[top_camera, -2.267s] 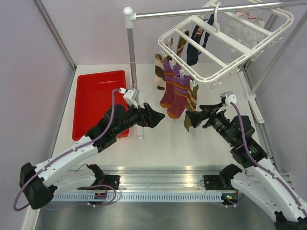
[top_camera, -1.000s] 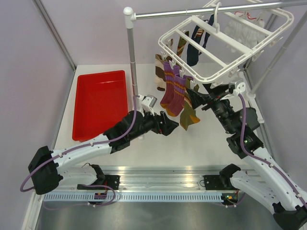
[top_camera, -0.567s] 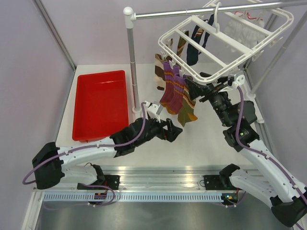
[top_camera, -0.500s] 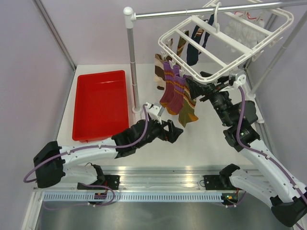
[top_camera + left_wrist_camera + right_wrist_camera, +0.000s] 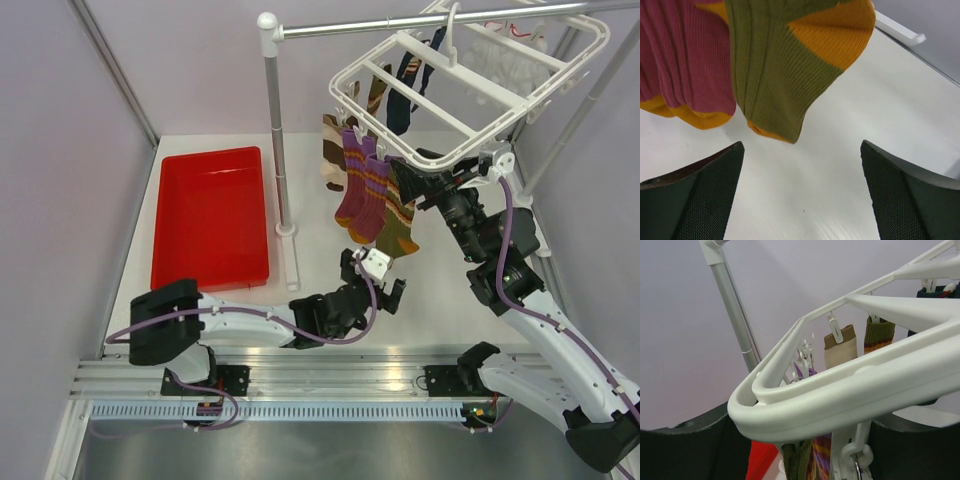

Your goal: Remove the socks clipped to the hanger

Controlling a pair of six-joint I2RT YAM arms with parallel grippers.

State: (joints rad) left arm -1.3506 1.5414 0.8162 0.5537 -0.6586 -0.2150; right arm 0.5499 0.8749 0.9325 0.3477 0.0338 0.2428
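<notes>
The white hanger (image 5: 470, 75) hangs from the rod at upper right, and socks are clipped along it: two purple ones (image 5: 358, 190), an olive one (image 5: 400, 228), a brown-and-cream one (image 5: 330, 150), navy (image 5: 405, 90) and white (image 5: 505, 60). My right gripper (image 5: 415, 172) reaches up under the hanger's near corner. In the right wrist view the hanger rim (image 5: 850, 395) fills the frame, and the right gripper (image 5: 805, 440) stands open either side of the olive sock's cuff (image 5: 797, 462) and a clip (image 5: 855, 460). My left gripper (image 5: 375, 280) is low and open. Its wrist view shows the left gripper (image 5: 801, 145) just below the olive toe (image 5: 785, 75) and purple toe (image 5: 685, 60).
A red tray (image 5: 210, 215) lies at the left of the table. The metal pole stand (image 5: 277, 130) rises between the tray and the socks, and its rod (image 5: 400, 22) crosses the top. Purple walls close in on both sides.
My left arm swung away from the pole, toward the front and right, ending low under the sock toes. My right gripper rose to the hanger's corner and its jaws narrowed.
</notes>
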